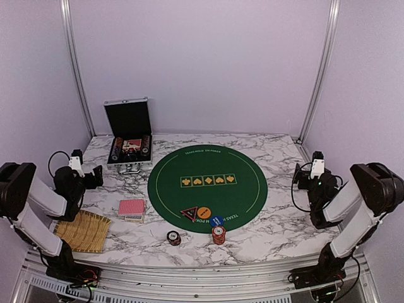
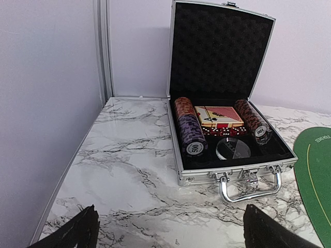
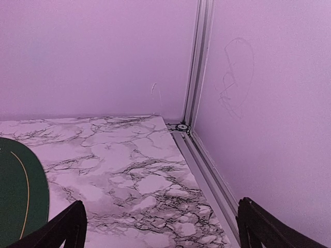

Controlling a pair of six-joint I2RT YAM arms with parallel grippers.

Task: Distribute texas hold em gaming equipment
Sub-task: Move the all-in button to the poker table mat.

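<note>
Poker chips [image 1: 218,235]: short stacks near tabletop's near edge, more in case [image 1: 129,136] at far-left corner. Card deck [image 1: 131,208] sits left of mat [image 1: 208,170]. Chips look rigid and slick, so stacks likely topple; pinch across rims. Left gripper [image 2: 170,232] and right gripper [image 3: 165,232] spread wide, empty.

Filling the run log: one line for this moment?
left pincer open, empty | right pincer open, empty | cards beside mat | case open

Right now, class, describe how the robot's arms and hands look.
The left arm and right arm have white links between bulky black joints, with black cables looping at the wrists. The left hand and right hand have black fingers.
</note>
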